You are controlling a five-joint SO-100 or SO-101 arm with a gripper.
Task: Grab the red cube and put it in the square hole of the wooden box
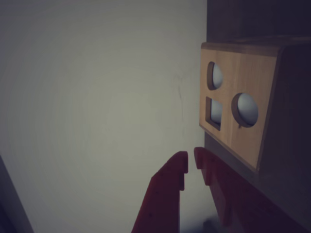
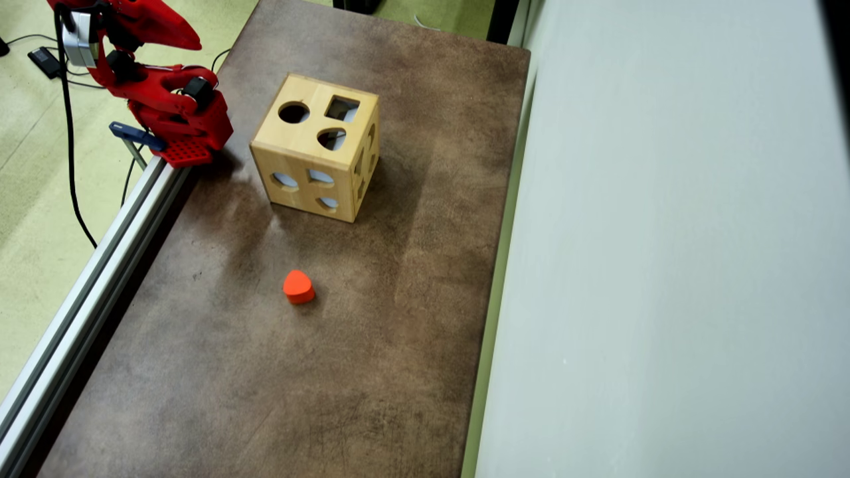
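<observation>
Gripper [image 1: 191, 162]: in the wrist view its two red fingers rise from the lower edge, tips nearly closed with only a thin gap between them, and nothing is held.

In the overhead view the red arm [image 2: 166, 106] is folded at the upper-left corner of the brown counter [image 2: 372, 372], beside an aluminium rail [image 2: 86, 292].

Right of the gripper in the wrist view, just above its tips, stands the wooden box [image 1: 238, 104]: light tan, with a side face showing three cut-outs. In the overhead view the box [image 2: 317, 147] sits just right of the arm. Its top face carries a round hole [image 2: 293, 112], the square hole [image 2: 342, 108], dark with straight sides, and a rounded heart-like hole [image 2: 331, 139].

Well apart from the arm, below the box in the overhead view, an orange rounded block [image 2: 298, 287] lies alone on the counter.

The red cube cannot be seen in either view.
</observation>
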